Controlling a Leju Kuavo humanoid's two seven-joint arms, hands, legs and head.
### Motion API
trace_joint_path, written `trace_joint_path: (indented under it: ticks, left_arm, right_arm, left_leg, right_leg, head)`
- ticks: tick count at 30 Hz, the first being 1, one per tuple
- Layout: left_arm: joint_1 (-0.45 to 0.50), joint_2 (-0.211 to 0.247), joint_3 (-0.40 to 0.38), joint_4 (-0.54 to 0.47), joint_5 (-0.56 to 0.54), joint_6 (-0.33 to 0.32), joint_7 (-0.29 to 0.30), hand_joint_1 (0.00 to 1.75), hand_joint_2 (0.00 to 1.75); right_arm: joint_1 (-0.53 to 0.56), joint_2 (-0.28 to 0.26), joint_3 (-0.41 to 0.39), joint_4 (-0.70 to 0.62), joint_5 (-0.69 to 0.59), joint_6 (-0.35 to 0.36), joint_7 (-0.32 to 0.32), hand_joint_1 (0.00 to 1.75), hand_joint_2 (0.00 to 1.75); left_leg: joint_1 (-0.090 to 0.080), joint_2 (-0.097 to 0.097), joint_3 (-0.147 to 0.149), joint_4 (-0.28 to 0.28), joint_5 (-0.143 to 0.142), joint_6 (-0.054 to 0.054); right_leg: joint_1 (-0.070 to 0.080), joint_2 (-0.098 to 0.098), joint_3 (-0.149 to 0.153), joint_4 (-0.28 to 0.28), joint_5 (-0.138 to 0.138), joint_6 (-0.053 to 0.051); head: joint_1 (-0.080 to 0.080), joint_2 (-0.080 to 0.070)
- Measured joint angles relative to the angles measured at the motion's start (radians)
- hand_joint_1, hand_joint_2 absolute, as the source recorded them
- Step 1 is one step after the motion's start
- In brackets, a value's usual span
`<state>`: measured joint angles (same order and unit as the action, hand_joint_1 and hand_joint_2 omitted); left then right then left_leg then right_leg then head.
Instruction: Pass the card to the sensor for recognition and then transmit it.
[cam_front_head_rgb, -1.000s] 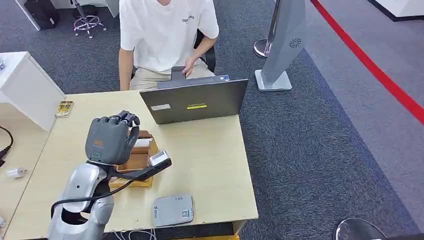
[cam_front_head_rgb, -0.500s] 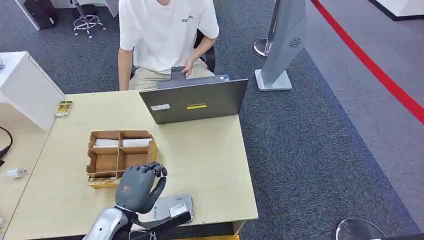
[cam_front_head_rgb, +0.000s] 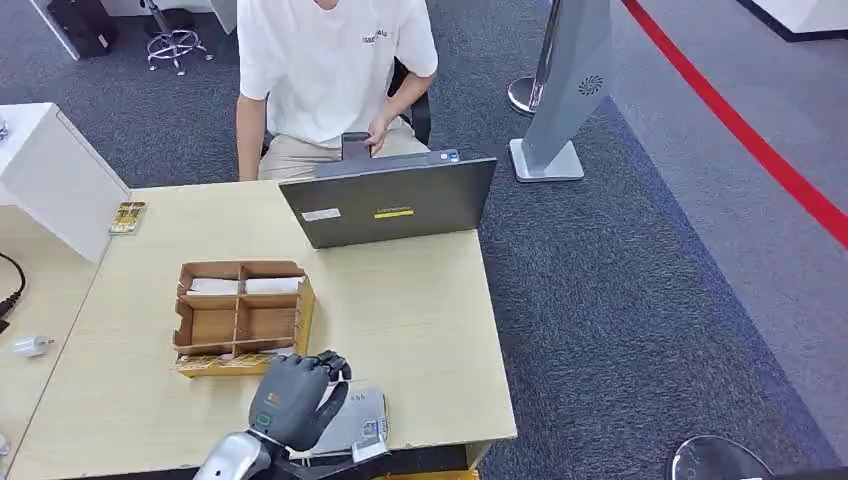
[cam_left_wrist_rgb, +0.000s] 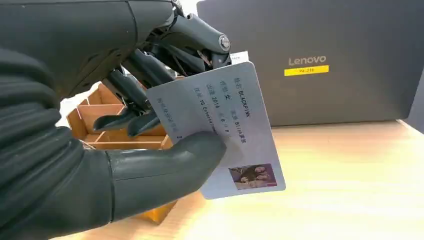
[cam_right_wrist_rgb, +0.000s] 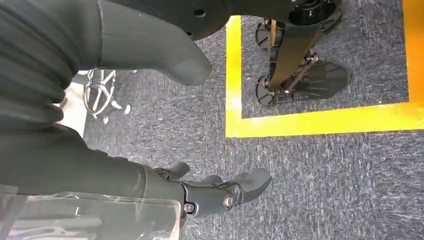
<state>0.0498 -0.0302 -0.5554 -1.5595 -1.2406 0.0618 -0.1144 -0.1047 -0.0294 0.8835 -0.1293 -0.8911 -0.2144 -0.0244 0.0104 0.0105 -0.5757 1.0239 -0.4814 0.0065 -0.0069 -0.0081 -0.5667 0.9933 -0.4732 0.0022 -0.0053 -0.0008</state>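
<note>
The left robot hand (cam_front_head_rgb: 292, 398) pinched the card (cam_left_wrist_rgb: 225, 130) between thumb and fingers, hovering over the grey sensor (cam_front_head_rgb: 358, 420) near the bench's (cam_front_head_rgb: 420, 300) front edge. Behind it sat a cardboard divider box (cam_front_head_rgb: 240, 318) and a laptop (cam_front_head_rgb: 390, 205), with a person (cam_front_head_rgb: 335, 70) seated beyond. The right robot hand (cam_right_wrist_rgb: 220, 192) hung above the carpet, fingers apart, holding nothing.

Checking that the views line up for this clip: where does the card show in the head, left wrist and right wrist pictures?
Head view: the card is not clearly visible; the left hand covers it above the grey sensor at the table's near edge.
Left wrist view: card mid-picture, pinched by the left hand.
Right wrist view: not in it; the right hand hangs over carpet.
Shared landmark: the laptop behind the cardboard box.
</note>
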Motion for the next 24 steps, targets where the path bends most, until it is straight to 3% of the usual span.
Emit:
trace_joint_path:
  ticks: [6,24]
  left_arm:
    - [0.000,0.004,-0.004,0.006,-0.002,0.000,0.002,1.75,1.75]
    - [0.035,0.015,-0.013,0.014,0.024,-0.015,0.080,1.75,1.75]
  right_arm:
    - [0.000,0.000,0.001,0.000,-0.010,-0.001,0.000,0.00,1.75]
    - [0.000,0.000,0.047,0.003,-0.065,-0.005,0.004,0.00,1.75]
  left_leg:
    - [0.000,0.000,0.000,0.000,0.000,0.000]
    - [0.000,0.000,0.000,0.000,0.000,0.000]
  right_leg:
    - [0.000,0.000,0.000,0.000,0.000,0.000]
    - [0.000,0.000,0.000,0.000,0.000,0.000]
  head:
    - [0.000,0.000]
    - [0.000,0.000]
